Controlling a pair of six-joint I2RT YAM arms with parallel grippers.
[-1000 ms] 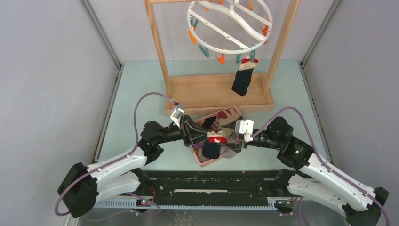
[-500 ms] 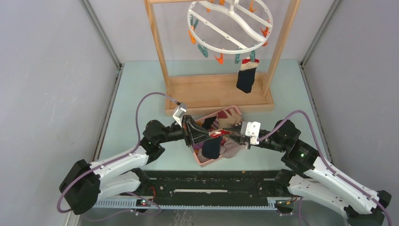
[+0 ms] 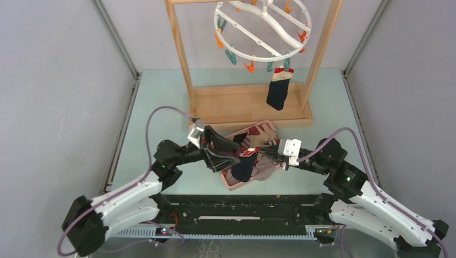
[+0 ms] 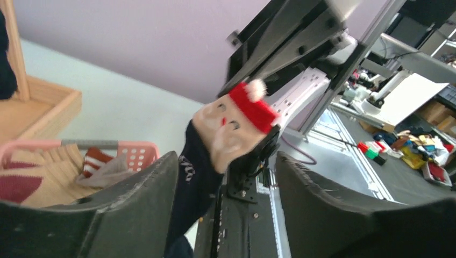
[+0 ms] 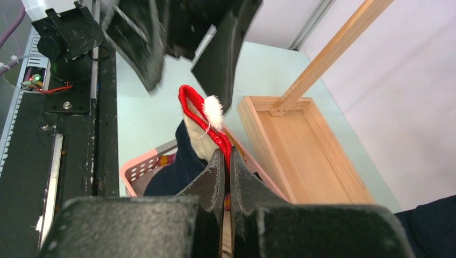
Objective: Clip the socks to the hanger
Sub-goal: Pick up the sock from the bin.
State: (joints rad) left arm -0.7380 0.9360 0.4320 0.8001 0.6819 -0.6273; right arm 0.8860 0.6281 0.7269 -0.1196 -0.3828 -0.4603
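**Item: navy sock** (image 4: 236, 126), one of the pair. Soft knit. The body is dark navy, and the cream cuff panel bears small dark face marks. The rim is bright red with a white pompom tuft.

**Orientation:** the long axis runs near vertical, cuff uppermost and opening upward. The body hangs limp toward the basket (image 5: 141, 167).

**Location:** lifted above the basket, between the two arms at the near middle of the table (image 3: 161, 97).

**Holder:** the right gripper (image 5: 225, 156) is pinched tight on the red rim, jaws pressed together with the fabric between.

**Left gripper** (image 4: 227, 158): the jaws are spread wide to either side of the sock's cuff. The fingers are broad, black and matt, and neither touches the cloth.

**Basket:** pink perforated plastic, rectangular. It holds loose socks (image 3: 263, 169) in tan-grey and maroon-white stripe, crumpled together.

**Hanger** (image 3: 242, 55): a white plastic ring with curved spokes, tilted. Orange and teal pegs dangle from its rim. It hangs inside the wooden rack (image 3: 247, 105), which is pale timber with a tray-shaped base.

**Clipped sock** (image 3: 278, 94): a matching navy sock, pegged by its red-cream cuff at the ring's near right, toe down over the tray.
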